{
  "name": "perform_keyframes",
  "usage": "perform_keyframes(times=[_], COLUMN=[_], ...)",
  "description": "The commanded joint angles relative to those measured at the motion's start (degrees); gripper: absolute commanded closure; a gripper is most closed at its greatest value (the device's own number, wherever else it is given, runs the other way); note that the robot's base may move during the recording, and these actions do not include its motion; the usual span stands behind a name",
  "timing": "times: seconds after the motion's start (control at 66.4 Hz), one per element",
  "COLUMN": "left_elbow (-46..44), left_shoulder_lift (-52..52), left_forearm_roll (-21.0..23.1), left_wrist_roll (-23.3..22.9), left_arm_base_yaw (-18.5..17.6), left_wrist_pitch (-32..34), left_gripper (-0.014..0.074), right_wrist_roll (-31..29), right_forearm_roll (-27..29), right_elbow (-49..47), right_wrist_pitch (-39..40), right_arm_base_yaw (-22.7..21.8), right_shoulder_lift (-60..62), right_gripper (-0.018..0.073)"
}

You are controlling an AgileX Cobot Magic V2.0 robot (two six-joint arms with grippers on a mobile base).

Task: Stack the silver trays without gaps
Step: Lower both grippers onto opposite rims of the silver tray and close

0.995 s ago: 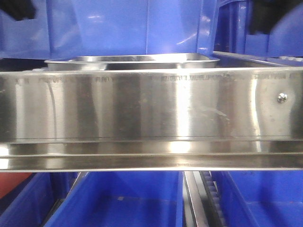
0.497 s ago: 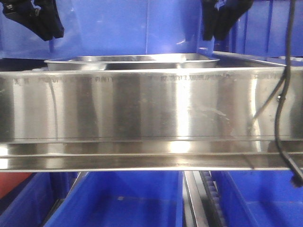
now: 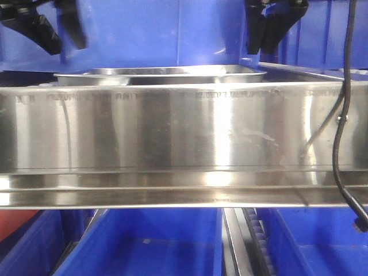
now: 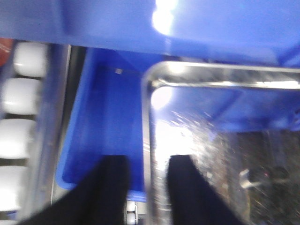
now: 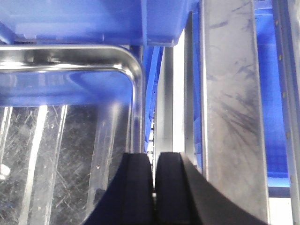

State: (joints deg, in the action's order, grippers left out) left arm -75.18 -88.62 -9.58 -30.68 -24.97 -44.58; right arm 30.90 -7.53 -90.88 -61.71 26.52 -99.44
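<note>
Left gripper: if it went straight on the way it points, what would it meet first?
Probably the left rim of the silver tray: the open left gripper straddles it, one finger above the blue bin. Depth is unclear.

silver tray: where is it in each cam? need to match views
Front: silver tray sits upper centre, with only its rim peeking over the shelf rail.
Left wrist: silver tray fills the right half, its rounded corner at upper centre.
Right wrist: silver tray fills the left half, its rounded corner at top centre.
Shared landmark: blue bin wall right behind the tray, along the top of each view.
</note>
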Motion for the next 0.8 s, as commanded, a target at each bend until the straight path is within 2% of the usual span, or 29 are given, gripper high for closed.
perform_keyframes(times=[0.0,0.121,0.196,0.784], left_elbow=[-0.52,-0.52,-0.52,-0.31], left_shoulder_lift=[0.22,0.22,-0.02,-6.69], left_forearm_roll=[0.25,0.01,0.01,0.27], left_wrist_roll=[0.08,0.08,0.08,0.08], left_arm_base_yaw=[-0.39,-0.39,-0.39,-0.39], left_wrist_pitch=[0.39,0.39,0.39,0.15], left_gripper=[0.0321,0.0309,0.0311,0.0311], right_wrist_roll=[0.06,0.06,0.06,0.06], right_forearm_roll=[-0.11,0.58,1.22,1.81], right_elbow=[-0.56,-0.56,-0.56,-0.56], right_wrist_pitch=[-0.03,-0.03,-0.12,0.67], right_arm_base_yaw=[-0.04,-0.04,-0.04,-0.04], right_shoulder_lift=[-0.22,-0.56,-0.95,-5.11], right_gripper=[0.0531,0.0394,0.0356,0.0357])
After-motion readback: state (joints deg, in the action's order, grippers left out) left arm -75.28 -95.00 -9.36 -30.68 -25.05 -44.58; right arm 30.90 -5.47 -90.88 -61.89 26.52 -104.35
